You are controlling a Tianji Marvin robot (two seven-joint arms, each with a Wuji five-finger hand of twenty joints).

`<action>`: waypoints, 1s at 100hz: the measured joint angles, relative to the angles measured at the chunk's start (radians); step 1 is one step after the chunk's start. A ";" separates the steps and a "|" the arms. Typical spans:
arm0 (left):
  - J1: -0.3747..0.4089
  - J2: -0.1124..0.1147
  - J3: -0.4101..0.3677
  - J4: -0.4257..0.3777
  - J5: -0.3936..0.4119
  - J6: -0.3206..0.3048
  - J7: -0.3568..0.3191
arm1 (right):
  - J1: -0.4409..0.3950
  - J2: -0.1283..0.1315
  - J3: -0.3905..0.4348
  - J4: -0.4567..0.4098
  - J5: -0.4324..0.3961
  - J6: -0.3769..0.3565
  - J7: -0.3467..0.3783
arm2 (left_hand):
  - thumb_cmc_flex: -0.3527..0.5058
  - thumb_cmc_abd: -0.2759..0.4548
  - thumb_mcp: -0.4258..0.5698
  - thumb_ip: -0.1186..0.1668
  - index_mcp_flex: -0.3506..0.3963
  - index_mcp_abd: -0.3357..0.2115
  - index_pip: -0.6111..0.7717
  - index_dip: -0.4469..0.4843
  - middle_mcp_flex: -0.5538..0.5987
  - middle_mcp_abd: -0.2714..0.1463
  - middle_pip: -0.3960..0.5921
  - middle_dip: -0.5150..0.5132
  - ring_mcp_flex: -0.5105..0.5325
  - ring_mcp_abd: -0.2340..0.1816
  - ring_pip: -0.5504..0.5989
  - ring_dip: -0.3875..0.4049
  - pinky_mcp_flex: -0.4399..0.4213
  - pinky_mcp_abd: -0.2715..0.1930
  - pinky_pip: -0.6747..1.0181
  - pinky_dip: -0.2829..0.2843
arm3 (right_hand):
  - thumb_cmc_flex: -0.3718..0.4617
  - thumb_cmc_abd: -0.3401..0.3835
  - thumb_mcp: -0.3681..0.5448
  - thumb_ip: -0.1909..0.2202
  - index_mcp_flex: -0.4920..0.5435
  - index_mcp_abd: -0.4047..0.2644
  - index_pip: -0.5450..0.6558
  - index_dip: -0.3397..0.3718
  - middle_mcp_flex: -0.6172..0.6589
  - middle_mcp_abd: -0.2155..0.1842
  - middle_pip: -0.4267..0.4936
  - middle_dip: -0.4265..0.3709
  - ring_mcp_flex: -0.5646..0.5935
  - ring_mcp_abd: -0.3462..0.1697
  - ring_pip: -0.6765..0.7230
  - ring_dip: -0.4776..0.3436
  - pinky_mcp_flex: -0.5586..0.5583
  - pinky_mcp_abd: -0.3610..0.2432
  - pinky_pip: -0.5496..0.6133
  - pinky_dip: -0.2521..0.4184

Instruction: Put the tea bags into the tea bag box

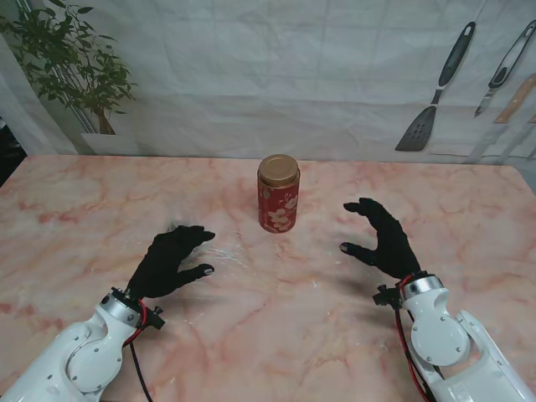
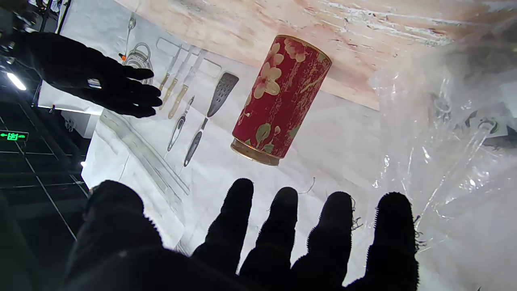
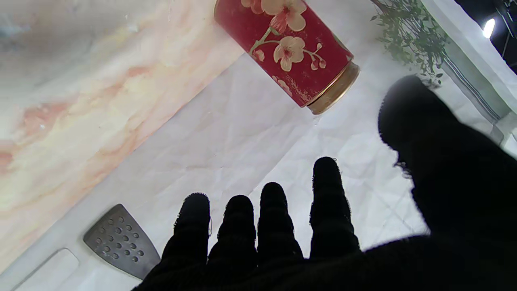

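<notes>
Red floral tea bag box (image 1: 278, 194) upright, gold lid (image 1: 278, 170) on

Only the tea tin (image 1: 278, 193) and a clear plastic bag are on the marble table (image 1: 75, 218).

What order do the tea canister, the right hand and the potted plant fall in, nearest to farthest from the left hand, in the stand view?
From the left hand:
1. Tea canister, upright at table centre, ahead and to its right.
2. Right hand, across the table on the right.
3. Potted plant, beyond the table's far left corner.
</notes>
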 measured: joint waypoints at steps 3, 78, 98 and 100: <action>-0.003 0.000 0.003 0.005 0.001 0.000 0.004 | -0.016 -0.001 0.003 -0.002 0.010 -0.013 -0.003 | 0.000 0.000 0.000 0.000 -0.008 0.000 0.000 0.000 0.000 0.000 0.000 0.000 0.000 0.000 0.000 0.000 0.000 -0.001 -0.008 0.000 | 0.002 -0.010 -0.002 0.000 0.000 0.000 -0.001 0.000 0.000 0.000 0.000 0.000 0.000 0.000 0.000 0.000 0.000 0.000 0.000 0.001; 0.023 -0.002 0.029 0.047 0.031 -0.031 0.089 | -0.177 -0.012 -0.002 -0.010 0.077 -0.081 -0.002 | -0.001 -0.025 0.000 0.008 -0.010 0.000 -0.001 -0.005 -0.010 -0.013 0.000 0.000 0.000 -0.002 0.000 -0.001 0.000 -0.008 -0.009 0.000 | 0.074 -0.011 -0.005 0.005 0.000 0.006 -0.023 0.008 0.000 0.001 0.012 0.003 0.000 0.000 0.000 0.003 0.012 0.000 -0.017 0.026; 0.034 -0.003 0.032 0.036 0.032 -0.029 0.101 | -0.190 -0.014 0.014 -0.020 0.046 -0.057 -0.014 | -0.001 -0.025 0.000 0.008 -0.010 0.000 -0.001 -0.005 -0.010 -0.013 0.000 0.000 0.000 -0.002 0.000 -0.001 0.000 -0.008 -0.010 0.000 | 0.074 -0.011 -0.005 0.005 0.000 0.006 -0.023 0.008 0.000 0.001 0.012 0.003 0.000 0.000 0.000 0.003 0.013 0.000 -0.018 0.027; 0.035 -0.003 0.033 0.035 0.032 -0.028 0.101 | -0.190 -0.014 0.015 -0.020 0.046 -0.056 -0.014 | -0.001 -0.025 0.000 0.008 -0.010 0.000 -0.001 -0.005 -0.010 -0.013 0.000 0.000 0.000 -0.002 0.000 -0.001 0.000 -0.008 -0.010 0.000 | 0.074 -0.011 -0.005 0.005 0.000 0.006 -0.023 0.008 0.000 0.001 0.012 0.003 0.000 0.000 0.000 0.003 0.013 0.000 -0.019 0.027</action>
